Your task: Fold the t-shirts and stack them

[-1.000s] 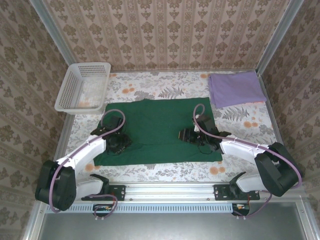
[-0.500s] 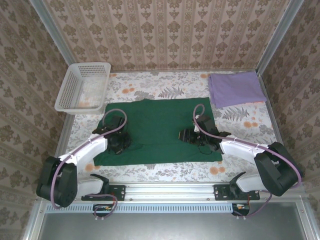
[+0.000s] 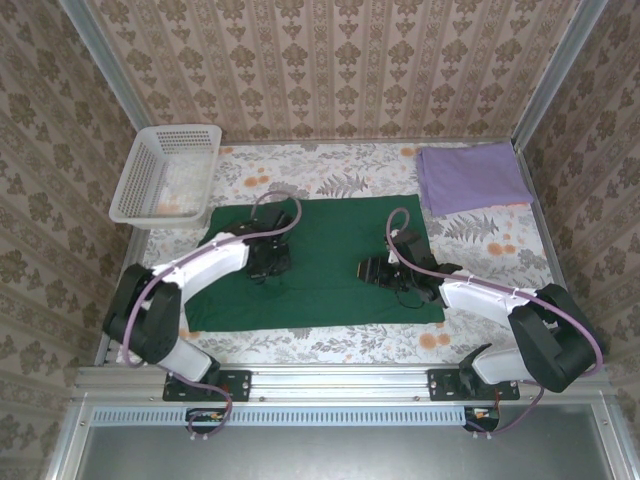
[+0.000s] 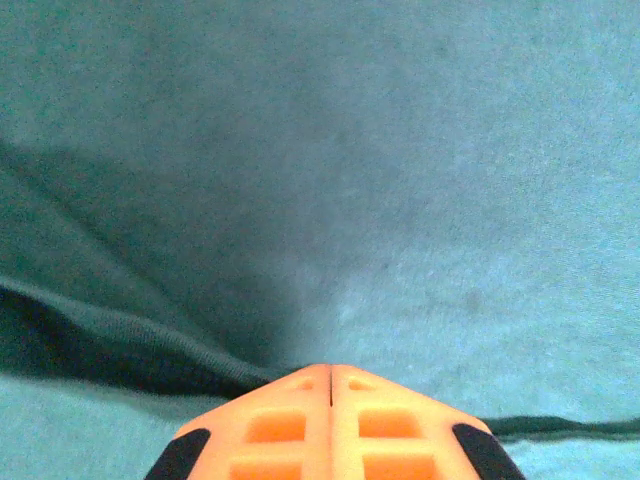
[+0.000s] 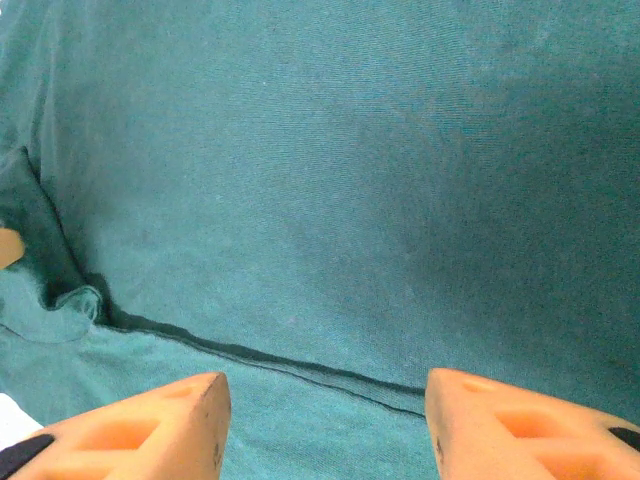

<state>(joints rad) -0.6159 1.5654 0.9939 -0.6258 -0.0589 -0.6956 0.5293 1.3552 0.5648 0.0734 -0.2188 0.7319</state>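
The dark green t-shirt (image 3: 325, 240) lies spread flat across the middle of the table. My left gripper (image 3: 272, 262) rests on its left half, shut on a pinch of the green cloth; in the left wrist view a raised fold (image 4: 130, 330) runs straight into the closed tips (image 4: 330, 368). My right gripper (image 3: 372, 270) hovers open low over the shirt's right half, and a folded edge (image 5: 300, 368) crosses between its fingers (image 5: 180, 420). The lilac t-shirt (image 3: 470, 178) lies folded at the back right corner.
A white lattice basket (image 3: 165, 175) stands at the back left, just beyond the shirt's corner. Patterned walls close in the table on three sides. A metal rail (image 3: 340, 380) runs along the near edge.
My left gripper has shut on the green cloth and moved right and away from the near edge, drawing a fold inward. The right arm has not moved.
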